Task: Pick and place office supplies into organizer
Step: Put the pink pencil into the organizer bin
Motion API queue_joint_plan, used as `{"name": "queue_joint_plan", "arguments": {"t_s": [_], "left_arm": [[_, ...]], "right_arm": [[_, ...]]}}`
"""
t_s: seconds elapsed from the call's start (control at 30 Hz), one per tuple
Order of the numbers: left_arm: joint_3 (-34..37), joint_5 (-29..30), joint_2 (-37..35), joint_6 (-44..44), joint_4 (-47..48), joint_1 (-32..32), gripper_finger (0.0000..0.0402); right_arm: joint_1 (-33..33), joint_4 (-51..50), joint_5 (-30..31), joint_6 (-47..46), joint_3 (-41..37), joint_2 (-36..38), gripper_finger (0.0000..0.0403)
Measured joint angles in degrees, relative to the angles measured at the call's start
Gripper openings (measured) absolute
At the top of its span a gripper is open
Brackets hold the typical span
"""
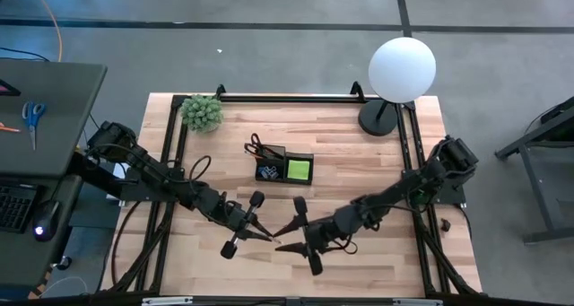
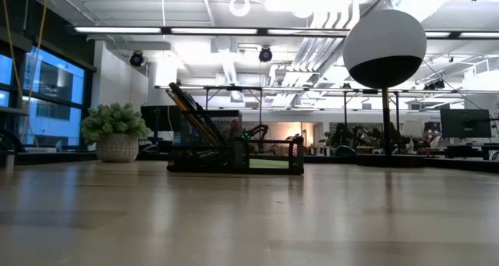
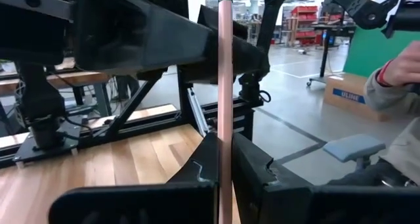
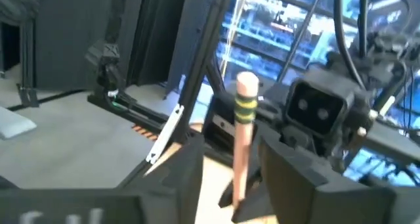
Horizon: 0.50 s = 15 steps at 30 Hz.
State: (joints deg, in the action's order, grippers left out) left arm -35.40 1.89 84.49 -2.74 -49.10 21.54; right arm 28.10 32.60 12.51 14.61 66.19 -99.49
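Note:
A wooden pencil (image 3: 225,86) with a green band and pink eraser (image 4: 246,86) stands upright above the table's near middle. My left gripper (image 1: 265,236) (image 3: 225,159) is shut on its shaft. My right gripper (image 1: 283,238) (image 4: 233,161) faces it, open, with one finger on each side of the pencil below the eraser, touching nothing. The black organizer (image 1: 283,168) (image 2: 234,153) stands mid-table. It holds black-handled scissors (image 1: 256,146), a lime-green sticky-note pad (image 1: 298,170) and slanting pens (image 2: 191,110). My left gripper pinches the pencil's shaft (image 3: 225,142) between its two fingers (image 3: 252,168), coming level from the table's left, with the fingers across the pencil. The pencil stands upright, eraser end up. Its lower end is out of the frame.
A small green plant (image 1: 202,112) sits at the far left corner, and a white globe lamp (image 1: 402,68) on a round black base (image 1: 380,118) at the far right. Bare wood lies around the organizer. A person's hand (image 3: 400,66) shows beyond the table.

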Motion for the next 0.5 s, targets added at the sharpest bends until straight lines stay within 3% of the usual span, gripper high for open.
{"name": "queue_joint_plan", "arguments": {"t_s": [0.33, 0.5], "left_arm": [[-0.02, -0.61, 0.04, 0.18, -0.47, 0.00, 0.0001], [-0.08, -1.28, 0.04, 0.19, 0.21, -0.04, 0.0003]], "right_arm": [[0.37, 1.61, -0.85, 4.08, 0.02, -0.32, 0.0021], [0.45, 1.59, 0.34, 4.74, 0.01, -0.32, 0.0024]]}}
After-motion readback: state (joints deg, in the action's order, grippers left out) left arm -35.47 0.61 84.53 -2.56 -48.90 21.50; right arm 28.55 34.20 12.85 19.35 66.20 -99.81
